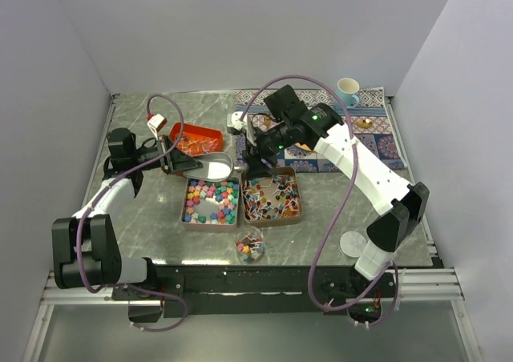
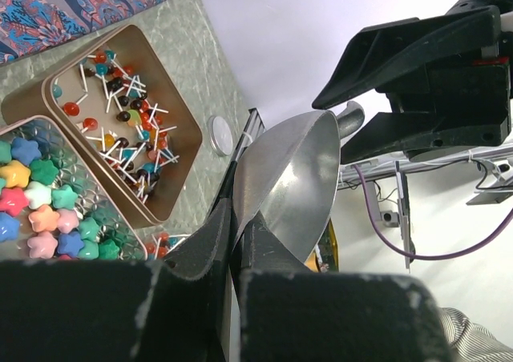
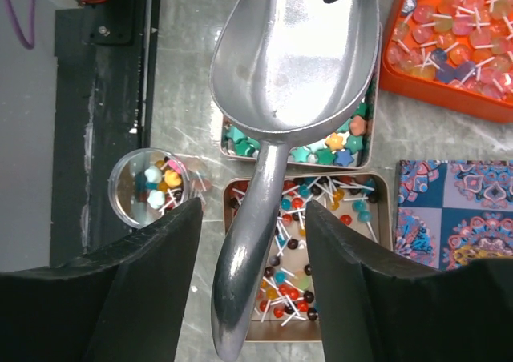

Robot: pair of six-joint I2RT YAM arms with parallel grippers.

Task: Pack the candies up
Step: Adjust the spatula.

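Here the left gripper is pinched tight on the rim of a shiny metal scoop, holding it over the far edge of a tan metal tin on the grey marbled bench. The right gripper straddles the scoop's handle with its jaws partly apart; a gap seems to show on each side, though the angle is steep. The tan tin is full of pastel star-shaped candies. A second tan tin just beside it, touching it, holds small lollipops on white sticks. A clear round tub sits near the bench's front edge with a few mixed sweets inside. A bright orange tray of wrapped lollipops lies beyond the scoop.
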